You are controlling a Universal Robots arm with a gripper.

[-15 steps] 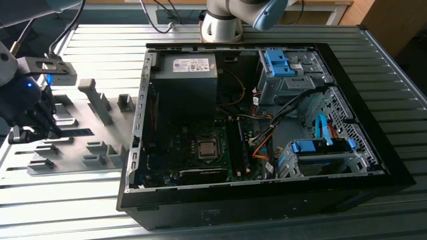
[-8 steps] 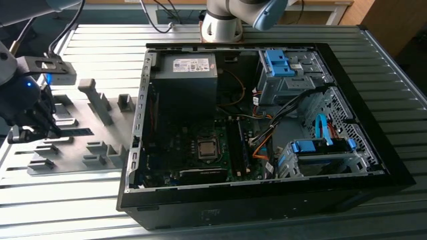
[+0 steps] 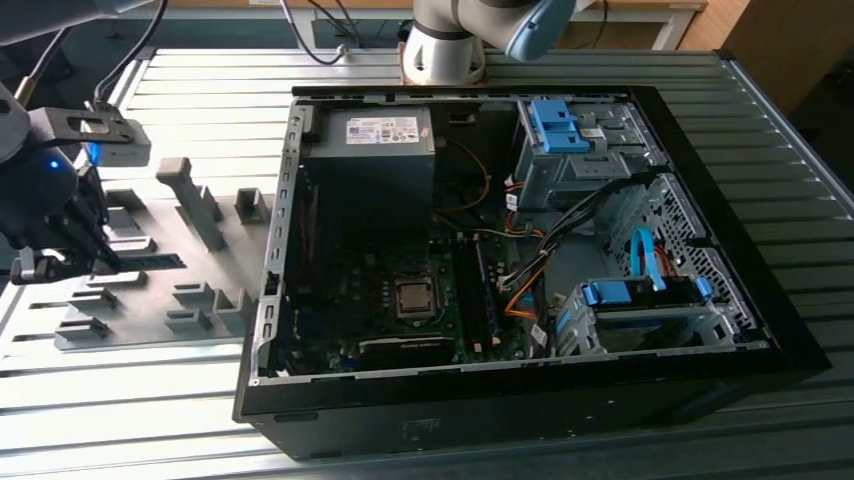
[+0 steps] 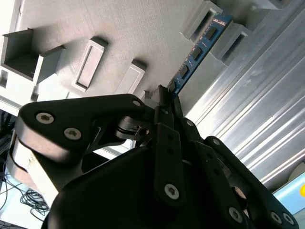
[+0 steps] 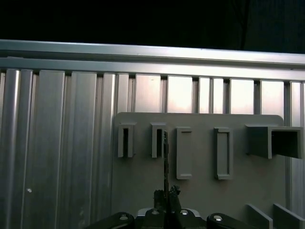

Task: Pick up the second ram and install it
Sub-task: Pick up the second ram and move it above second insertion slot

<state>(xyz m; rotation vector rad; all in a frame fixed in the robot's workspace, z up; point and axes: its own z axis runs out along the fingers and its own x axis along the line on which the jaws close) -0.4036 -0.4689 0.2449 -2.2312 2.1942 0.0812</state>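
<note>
The second ram (image 4: 199,47) is a thin blue-green stick with small dark chips. My gripper (image 4: 166,98) is shut on its near end. Its far end lies between two grey fixture blocks (image 4: 232,42). In the first wrist view the ram (image 5: 165,160) shows edge-on, running from the gripper (image 5: 167,194) to a slotted block (image 5: 158,140). In the exterior view the gripper (image 3: 78,258) hangs over the grey fixture plate (image 3: 147,330) at the far left, with the ram (image 3: 150,262) sticking out toward the computer case.
An open black computer case (image 3: 534,400) lies at the exterior view's right, with long black memory slots (image 3: 473,292) beside the processor socket (image 3: 415,297). Cables, blue drive cages (image 3: 641,295) and a power supply (image 3: 380,135) crowd the inside. Upright grey blocks (image 3: 187,195) stand on the fixture plate.
</note>
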